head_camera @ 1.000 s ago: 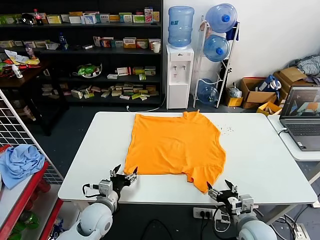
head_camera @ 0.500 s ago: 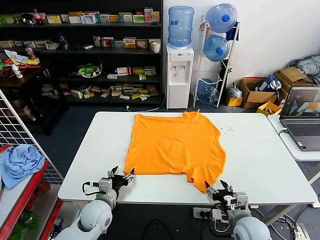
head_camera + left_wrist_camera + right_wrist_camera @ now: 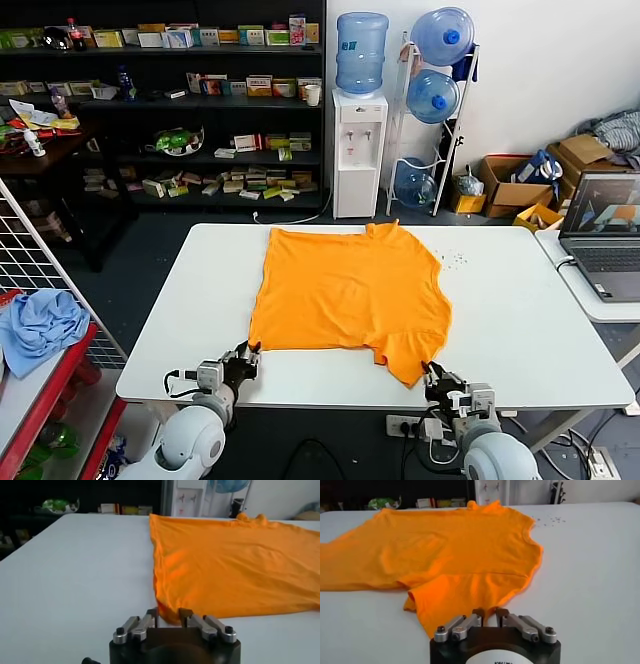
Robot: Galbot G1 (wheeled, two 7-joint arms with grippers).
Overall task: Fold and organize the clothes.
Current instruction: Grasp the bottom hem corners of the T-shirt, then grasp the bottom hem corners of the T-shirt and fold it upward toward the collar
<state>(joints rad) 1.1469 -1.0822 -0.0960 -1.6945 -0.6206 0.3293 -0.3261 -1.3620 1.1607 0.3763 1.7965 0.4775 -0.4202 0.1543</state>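
The clothes, one plain orange T-shirt (image 3: pixel 345 290), lie spread flat on the white table (image 3: pixel 520 320), collar at the right side. My left gripper (image 3: pixel 247 357) is at the shirt's near left hem corner. In the left wrist view the shirt (image 3: pixel 225 565) runs away from that gripper (image 3: pixel 169 614), whose jaws are closing on the bunched corner. My right gripper (image 3: pixel 433 374) is at the near right tip of the shirt. In the right wrist view that gripper (image 3: pixel 490 612) is closing at the side edge of the sleeve.
A laptop (image 3: pixel 603 235) sits on a side table at the right. A wire rack at the left holds a light blue cloth (image 3: pixel 38 325). A water dispenser (image 3: pixel 358 150) and stocked shelves stand beyond the table's far edge.
Both grippers have moved down at the shirt's near edge. Both have gone from wide open to closing on the fabric.
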